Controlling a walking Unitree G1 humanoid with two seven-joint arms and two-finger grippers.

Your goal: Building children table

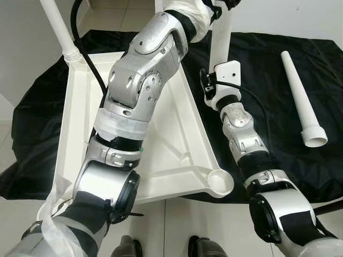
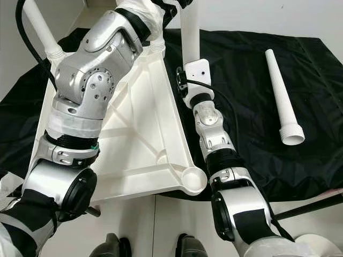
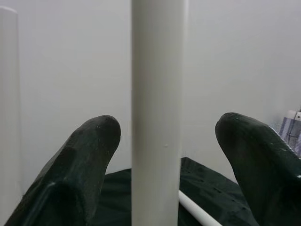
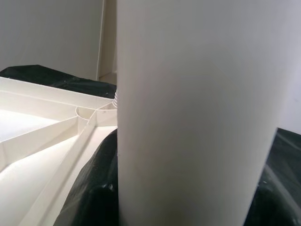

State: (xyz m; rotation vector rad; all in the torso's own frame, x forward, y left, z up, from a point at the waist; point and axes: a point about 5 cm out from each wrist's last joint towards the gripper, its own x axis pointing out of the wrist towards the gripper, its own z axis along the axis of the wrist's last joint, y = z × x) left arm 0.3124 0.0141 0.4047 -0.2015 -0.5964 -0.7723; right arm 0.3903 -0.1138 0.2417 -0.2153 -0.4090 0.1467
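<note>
The white tabletop (image 1: 171,134) lies upside down on a black cloth (image 1: 268,64). One white table leg (image 1: 58,27) stands in its far left corner. A second leg (image 1: 220,43) rises at the far right corner; its threaded end shows by the corner socket (image 4: 89,113). My right gripper (image 4: 188,207) is shut low on another leg, its dark fingers (image 4: 94,200) pressed against it. Higher up, my left gripper (image 3: 167,136) is open, with its fingers (image 3: 89,150) either side of the leg and a gap to each.
A fourth loose leg (image 1: 300,101) lies on the cloth to the right, wide end toward me. The near right corner socket (image 1: 220,182) holds nothing. The cloth covers a pale tiled floor (image 1: 177,219), and my feet (image 1: 128,249) stand at the tabletop's near edge.
</note>
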